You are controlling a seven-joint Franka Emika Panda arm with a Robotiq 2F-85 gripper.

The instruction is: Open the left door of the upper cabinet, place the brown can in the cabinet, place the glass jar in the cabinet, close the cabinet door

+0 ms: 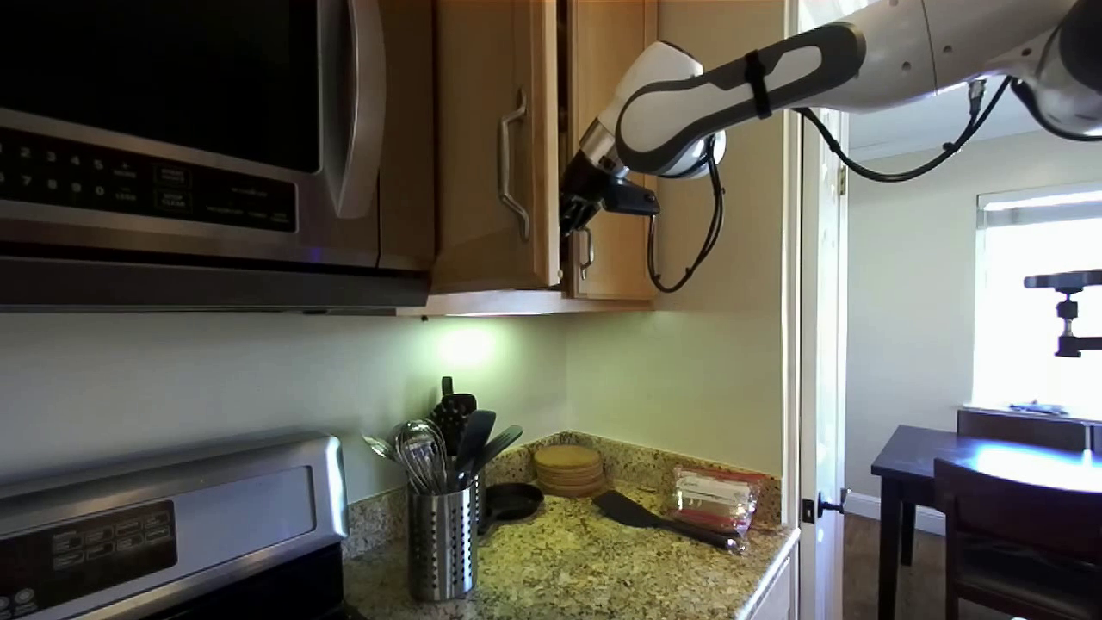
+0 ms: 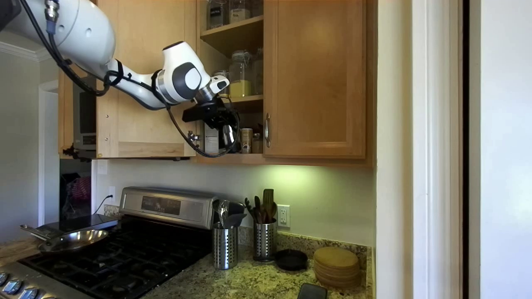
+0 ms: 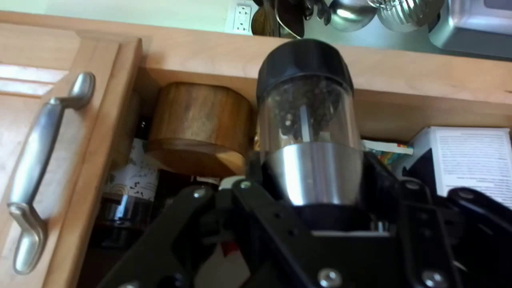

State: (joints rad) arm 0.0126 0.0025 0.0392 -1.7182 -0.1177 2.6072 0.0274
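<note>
Fingers point(image 3: 380, 180) clasping the jar point(image 3: 310, 128). Wrist view: one on each side of its steel band. Clear body, dark bits inside, and the dark end extend beyond the fingers; dark end points toward the bottom rail point(image 3: 192, 52) of the cabinet point(image 2: 249, 159) and overlaps it from this angle. Whether the jar touches rail or cabinet floor, can't tell; nor how far in it is.

Can point(image 3: 202, 116): inside the cabinet, outside the fingers, just beside the jar in the wrist view, between it and the edge of the right door point(image 2: 316, 83). Contact or slight gap between can and jar, unclear. White box point(image 3: 476, 160) on the jar's opposite side, also in the cabinet.

Left door point(image 2: 145, 128) swung wide; inner face and a hinge show in an exterior view. Arm point(image 2: 183, 81) crosses in front of that face, fingers angled down at the lowest compartment, under the shelf that carries glass canisters point(image 2: 240, 74). In an exterior view the door's free edge partly hides the fingers. Utensil holder point(image 1: 442, 551) upright on the counter point(image 1: 585, 568), well below, in both exterior views.
</note>
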